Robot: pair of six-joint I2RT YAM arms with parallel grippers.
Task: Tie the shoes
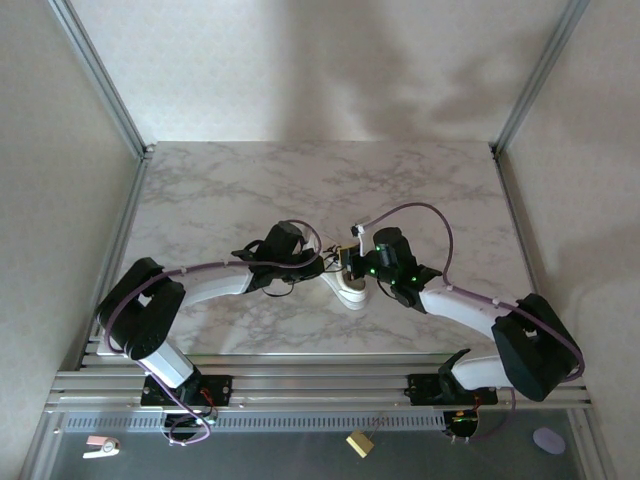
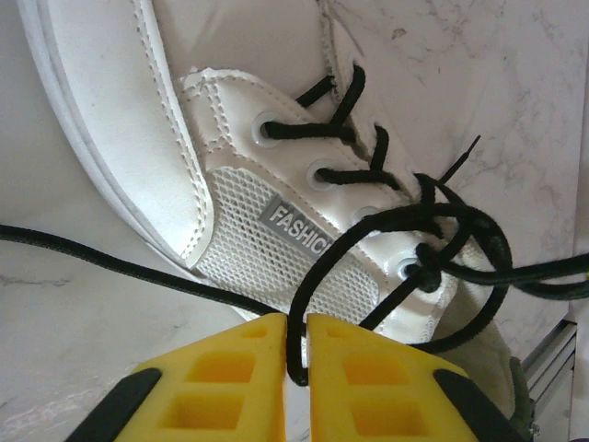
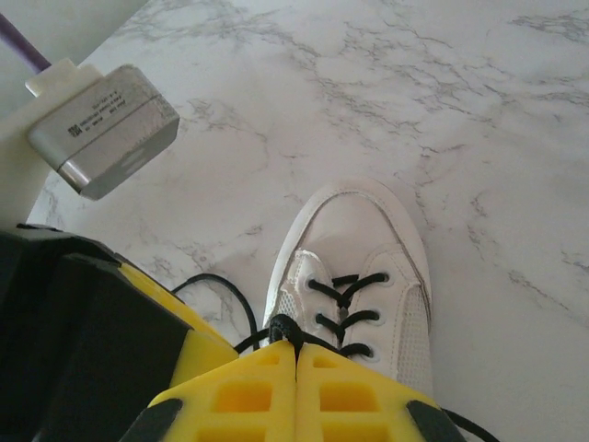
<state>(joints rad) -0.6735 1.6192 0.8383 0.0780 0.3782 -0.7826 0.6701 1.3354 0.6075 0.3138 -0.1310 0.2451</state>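
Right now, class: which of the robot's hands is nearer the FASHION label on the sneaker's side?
Left. The left hand sits just beside the label, gripping a strand of the laces. The right hand is farther off at the ankle end of the sneaker, shut on the laces.

left tool (image 1: 318,267) and right tool (image 1: 350,263) meet over the white sneaker (image 1: 351,292) mid-table.

You have soft, diffuse light in the top view, with broad blurry shadows on the back wall (image 1: 330,70) and fainter ones on the table (image 1: 230,190). In your left wrist view the white sneaker (image 2: 184,92) looks nearly washed out, while its black laces (image 2: 350,138) are crisp.
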